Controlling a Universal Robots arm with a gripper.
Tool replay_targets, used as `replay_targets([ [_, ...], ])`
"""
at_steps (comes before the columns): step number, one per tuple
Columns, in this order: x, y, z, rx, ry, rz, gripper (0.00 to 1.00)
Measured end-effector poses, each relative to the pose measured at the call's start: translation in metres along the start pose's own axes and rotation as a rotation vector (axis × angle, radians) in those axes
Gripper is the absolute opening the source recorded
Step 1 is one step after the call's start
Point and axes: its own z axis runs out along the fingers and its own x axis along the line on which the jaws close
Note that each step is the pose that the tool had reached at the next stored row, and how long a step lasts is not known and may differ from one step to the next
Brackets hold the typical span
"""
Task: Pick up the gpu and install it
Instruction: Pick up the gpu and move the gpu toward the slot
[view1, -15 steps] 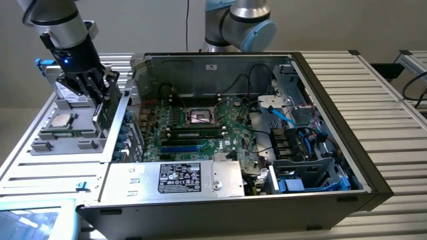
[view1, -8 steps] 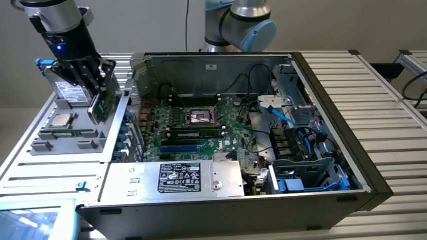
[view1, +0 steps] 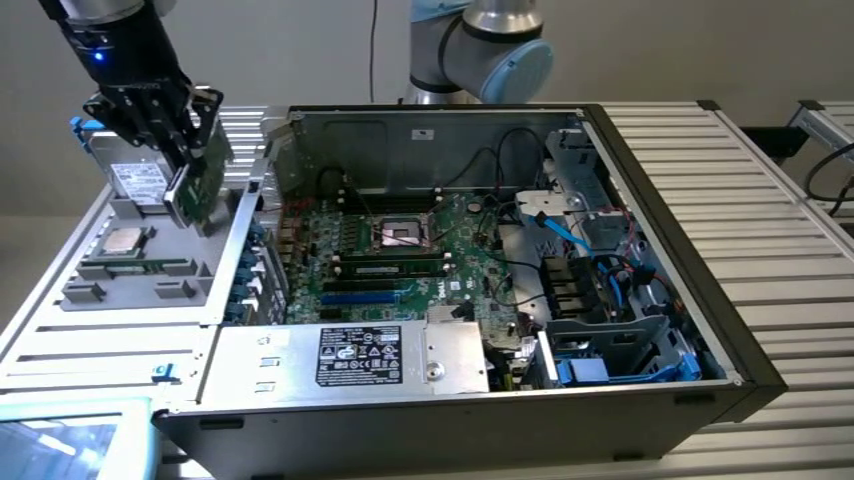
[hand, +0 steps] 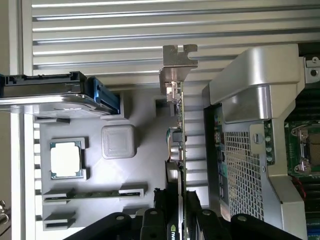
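Observation:
The gpu (view1: 200, 190) hangs in the air at the exterior view's upper left, a green card held on edge above the grey parts tray (view1: 80, 295). My gripper (view1: 184, 160) is shut on it from above. In the wrist view the gpu (hand: 181, 125) shows edge-on, its silver end bracket (hand: 179, 55) pointing away from the wrist. The black fingers (hand: 152, 222) clamp the card from both sides, with my gripper (hand: 177, 222) at the card's near end. The card is clear of the tray and left of the open computer case (view1: 667, 200).
The tray (hand: 145, 125) holds a processor (hand: 66, 159), a memory stick (hand: 92, 194) and a hard drive (hand: 45, 95). Inside the case lies the green motherboard (view1: 387, 250) with blue slots (view1: 363, 297), cables at the right and a power supply (view1: 347, 355) in front.

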Motion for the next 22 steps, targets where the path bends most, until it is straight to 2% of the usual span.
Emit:
replay_targets([
  [4,0.0,0.001,-0.0169,-0.0001,-0.0021,0.0,0.28],
  [10,-0.001,0.0025,-0.0386,-0.0007,-0.0096,-0.001,0.28],
  [16,-0.002,0.0037,-0.0602,-0.0015,-0.0126,-0.001,0.28],
  [22,-0.002,0.0049,-0.0801,-0.006,-0.0128,-0.001,0.28],
])
